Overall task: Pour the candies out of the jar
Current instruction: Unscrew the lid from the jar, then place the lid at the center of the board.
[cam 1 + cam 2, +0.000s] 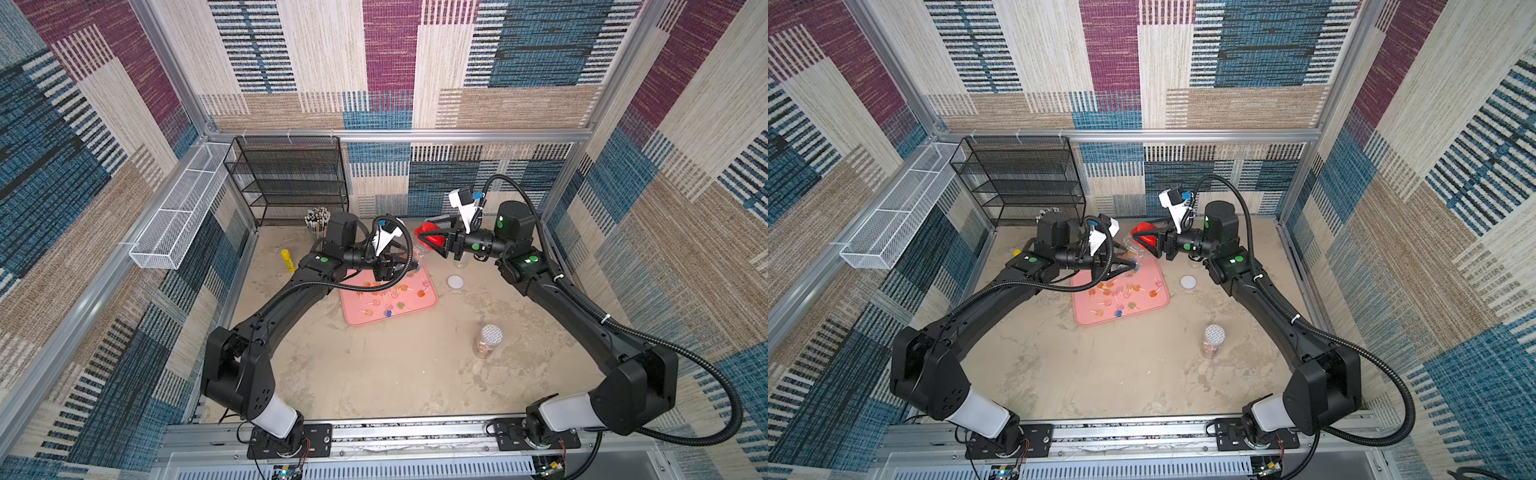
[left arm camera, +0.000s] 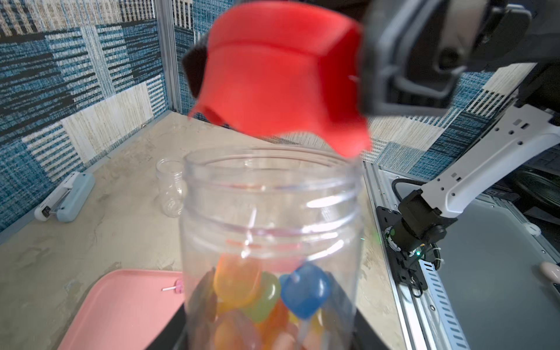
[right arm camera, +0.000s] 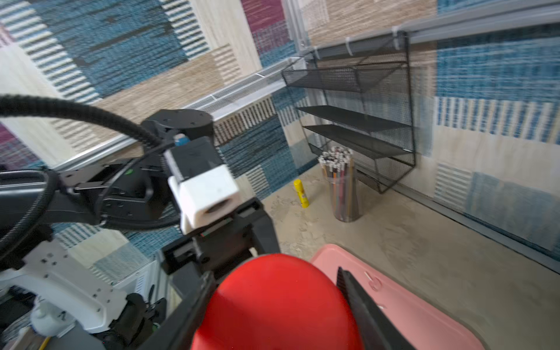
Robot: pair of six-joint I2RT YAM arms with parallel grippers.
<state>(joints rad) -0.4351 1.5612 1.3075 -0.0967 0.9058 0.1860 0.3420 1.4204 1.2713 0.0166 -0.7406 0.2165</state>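
Note:
My left gripper is shut on a clear plastic jar, held tilted above the back edge of a pink tray. The jar's mouth is open. Several candies in orange, blue and green lie inside at the gripper end. More candies are scattered on the tray. My right gripper is shut on the red lid, just beyond the jar's mouth.
A closed jar with a patterned lid stands front right. Right of the tray lie a white round lid and a small empty jar. At the back left are a pencil cup, a yellow tube and a black mesh rack.

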